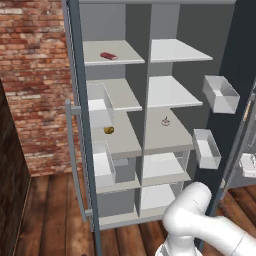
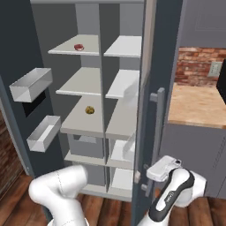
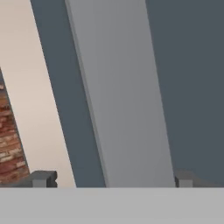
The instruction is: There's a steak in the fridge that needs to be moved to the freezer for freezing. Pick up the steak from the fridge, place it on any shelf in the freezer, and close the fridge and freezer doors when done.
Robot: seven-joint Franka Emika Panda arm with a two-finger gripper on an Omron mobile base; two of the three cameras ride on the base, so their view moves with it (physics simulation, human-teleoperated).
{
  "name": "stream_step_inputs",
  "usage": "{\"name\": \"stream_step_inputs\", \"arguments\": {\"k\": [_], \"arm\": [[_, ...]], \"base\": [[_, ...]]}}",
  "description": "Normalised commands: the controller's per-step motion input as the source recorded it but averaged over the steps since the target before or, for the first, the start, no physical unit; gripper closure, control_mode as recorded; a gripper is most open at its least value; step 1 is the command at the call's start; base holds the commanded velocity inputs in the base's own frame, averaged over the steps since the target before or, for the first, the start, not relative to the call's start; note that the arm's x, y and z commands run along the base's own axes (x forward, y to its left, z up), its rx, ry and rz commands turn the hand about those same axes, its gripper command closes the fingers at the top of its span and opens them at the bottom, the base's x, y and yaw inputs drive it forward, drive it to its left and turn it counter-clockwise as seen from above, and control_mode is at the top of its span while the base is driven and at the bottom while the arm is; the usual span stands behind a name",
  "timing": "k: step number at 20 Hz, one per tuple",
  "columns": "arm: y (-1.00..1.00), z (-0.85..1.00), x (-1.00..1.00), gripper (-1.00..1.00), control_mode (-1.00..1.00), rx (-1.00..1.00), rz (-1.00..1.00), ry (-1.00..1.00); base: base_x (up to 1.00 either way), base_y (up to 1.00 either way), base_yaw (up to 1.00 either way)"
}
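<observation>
The steak [image 1: 108, 56] [image 2: 79, 47], a small dark red slab, lies on the top shelf [image 1: 125, 59] of the freezer [image 1: 112, 145], the left half of the slate-blue unit. The fridge [image 1: 170, 90] is the right half. Both doors stand wide open. My gripper [image 2: 148, 172] [image 3: 113, 179] is low at the outside of the fridge door [image 2: 152, 66]. It is open, one fingertip on each side of the door's grey bar handle [image 3: 127, 109] [image 2: 157, 123]. Nothing is held.
A round golden-brown lump [image 1: 109, 130] [image 2: 89, 110] sits on a middle freezer shelf, and a tiny white-pink item [image 1: 165, 121] on a fridge shelf. White bins [image 2: 31, 84] [image 1: 220, 92] hang inside both doors. A counter [image 2: 198, 106] stands on the right, a brick wall [image 1: 35, 75] on the left.
</observation>
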Motion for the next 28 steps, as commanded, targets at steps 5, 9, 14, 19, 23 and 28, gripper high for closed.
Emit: {"name": "stream_step_inputs", "arguments": {"k": [5,9,14,19,23,28], "arm": [[1.00,0.00,0.00,-1.00,-1.00,0.00,-0.29,0.04],[1.00,0.00,0.01,-1.00,-1.00,0.00,-0.29,0.16],[1.00,0.00,0.09,-1.00,-1.00,0.06,-0.07,0.25],[1.00,0.00,0.48,-1.00,-1.00,0.09,0.00,0.16],[0.86,0.00,0.53,-1.00,-1.00,0.04,0.00,0.01],[0.52,0.00,0.62,-1.00,-1.00,0.00,0.00,-0.01]], "base": [[0.00,0.00,0.00],[0.00,0.00,0.00],[0.00,0.00,0.00],[0.00,0.00,0.00],[0.00,0.00,0.00],[0.00,0.00,0.00]]}}
